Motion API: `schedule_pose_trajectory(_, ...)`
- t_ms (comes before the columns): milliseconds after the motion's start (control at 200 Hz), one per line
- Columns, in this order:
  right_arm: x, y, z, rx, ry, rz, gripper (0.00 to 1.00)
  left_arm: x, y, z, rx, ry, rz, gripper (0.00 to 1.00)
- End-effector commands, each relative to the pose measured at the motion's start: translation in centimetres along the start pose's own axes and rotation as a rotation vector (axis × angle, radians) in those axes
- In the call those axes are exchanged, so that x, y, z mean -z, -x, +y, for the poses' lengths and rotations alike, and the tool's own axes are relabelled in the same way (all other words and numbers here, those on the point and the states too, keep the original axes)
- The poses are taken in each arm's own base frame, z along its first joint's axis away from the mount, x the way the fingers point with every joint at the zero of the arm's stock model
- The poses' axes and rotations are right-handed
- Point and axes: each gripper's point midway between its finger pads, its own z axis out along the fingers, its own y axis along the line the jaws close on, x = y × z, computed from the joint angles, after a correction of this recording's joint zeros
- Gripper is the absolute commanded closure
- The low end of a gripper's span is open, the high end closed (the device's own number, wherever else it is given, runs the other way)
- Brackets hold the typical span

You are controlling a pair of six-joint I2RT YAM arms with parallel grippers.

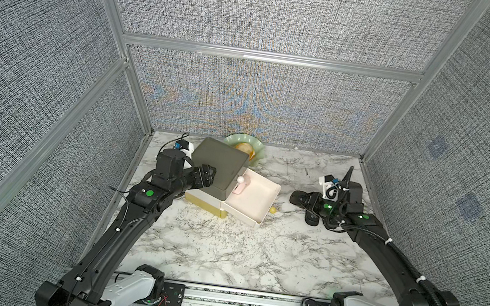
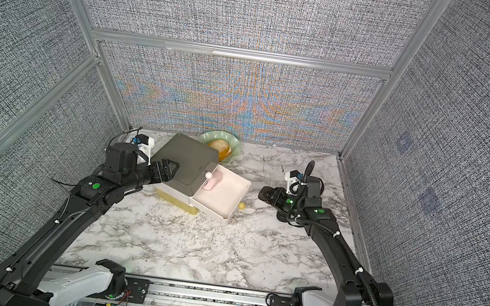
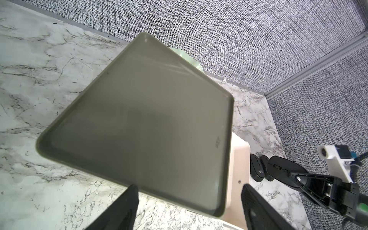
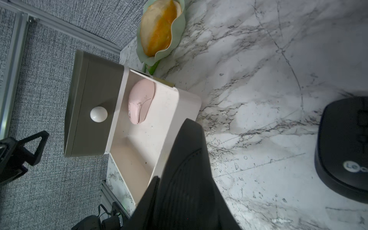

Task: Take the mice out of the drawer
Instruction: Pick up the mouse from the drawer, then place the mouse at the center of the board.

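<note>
Okay, your right tool (image 1: 303, 198) is empty above the black mice (image 3: 278, 166) at mid-right, while your left tool (image 1: 210, 175) hangs open over the cabinet (image 1: 223, 160).

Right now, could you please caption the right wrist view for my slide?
Pink mouse lies in the open pale-pink drawer; a black mouse rests on the marble table nearby.

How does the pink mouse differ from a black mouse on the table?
Colour: the pink mouse is pale, the black mouse dark. Place: the pink mouse lies in the open drawer; the black mouse is outside it, on the table. Grip: neither mouse is held. Both are small oval mice.
</note>
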Motion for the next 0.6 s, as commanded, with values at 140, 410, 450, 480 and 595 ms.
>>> schedule_pose_trajectory(140, -2.1, 0.2, -3.8, -0.190, -0.023, -0.173, 0.69, -1.1, -0.2, -1.7, -0.023, -0.039, -0.004, 0.18)
schedule_pose_trajectory(410, -4.3, 1.6, -6.7, -0.320, -0.094, -0.318, 0.69, -1.9, -0.5, -2.7, -0.039, -0.048, 0.008, 0.18)
schedule_pose_trajectory(450, -4.7, 1.6, -7.1, -0.340, -0.089, -0.330, 0.69, -2.0, -0.6, -2.7, -0.041, -0.048, 0.011, 0.18)
schedule_pose_trajectory(480, -4.9, 1.6, -7.2, -0.346, -0.090, -0.343, 0.69, -2.1, -0.6, -2.7, -0.041, -0.047, 0.010, 0.18)
schedule_pose_trajectory(595, -5.3, 1.7, -7.9, -0.370, -0.117, -0.379, 0.68, -2.1, -0.7, -2.8, -0.040, -0.049, 0.012, 0.18)
